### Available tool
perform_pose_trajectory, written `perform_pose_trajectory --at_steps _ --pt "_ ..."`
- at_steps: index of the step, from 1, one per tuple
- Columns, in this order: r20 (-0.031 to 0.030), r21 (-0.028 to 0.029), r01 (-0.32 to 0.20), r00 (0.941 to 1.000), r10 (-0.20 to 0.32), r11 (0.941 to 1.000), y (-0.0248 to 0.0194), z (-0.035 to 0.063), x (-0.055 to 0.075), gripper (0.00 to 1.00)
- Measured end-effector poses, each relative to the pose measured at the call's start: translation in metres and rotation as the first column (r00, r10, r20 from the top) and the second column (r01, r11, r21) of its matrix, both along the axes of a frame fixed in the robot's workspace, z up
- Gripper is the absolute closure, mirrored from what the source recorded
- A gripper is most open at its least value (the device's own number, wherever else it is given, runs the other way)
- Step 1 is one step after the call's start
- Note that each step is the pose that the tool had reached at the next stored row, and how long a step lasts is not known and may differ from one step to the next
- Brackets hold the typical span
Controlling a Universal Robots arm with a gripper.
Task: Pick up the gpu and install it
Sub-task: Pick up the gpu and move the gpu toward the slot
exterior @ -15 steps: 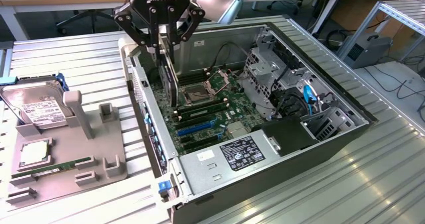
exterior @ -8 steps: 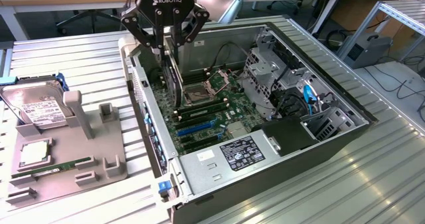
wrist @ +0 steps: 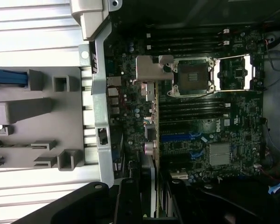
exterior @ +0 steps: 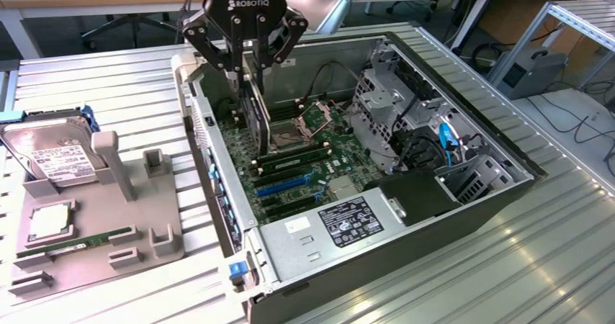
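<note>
The gpu (exterior: 256,111) is a thin dark card that hangs on edge inside the open computer case (exterior: 480,194), with its lower end just above the motherboard (exterior: 298,176), next to the CPU socket (exterior: 293,129). My gripper (exterior: 248,63) is above it, shut on the card's upper edge. In the wrist view the gpu (wrist: 152,140) shows edge-on as a narrow strip, with a silvery metal piece (wrist: 149,74) at its far end, over the motherboard (wrist: 200,149). The gripper (wrist: 151,198) closes on it from both sides.
A grey fixture tray (exterior: 106,216) on the exterior view's left holds a hard drive (exterior: 53,158), a green memory stick (exterior: 86,241) and a square chip (exterior: 48,227). The case's rear wall (exterior: 207,144) stands close beside the card. A drive cage and cables (exterior: 404,115) fill the case's other side.
</note>
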State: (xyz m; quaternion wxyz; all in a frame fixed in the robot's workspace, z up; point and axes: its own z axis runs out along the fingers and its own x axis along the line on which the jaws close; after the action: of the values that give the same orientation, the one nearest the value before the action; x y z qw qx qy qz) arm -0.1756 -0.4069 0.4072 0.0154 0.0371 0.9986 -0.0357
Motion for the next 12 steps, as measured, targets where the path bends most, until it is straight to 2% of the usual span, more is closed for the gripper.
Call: perform_pose_trajectory --at_steps 12 --pt "-0.0001 -0.0026 0.000 1.0000 0.000 1.0000 0.0000 -0.0056 0.0097 0.73"
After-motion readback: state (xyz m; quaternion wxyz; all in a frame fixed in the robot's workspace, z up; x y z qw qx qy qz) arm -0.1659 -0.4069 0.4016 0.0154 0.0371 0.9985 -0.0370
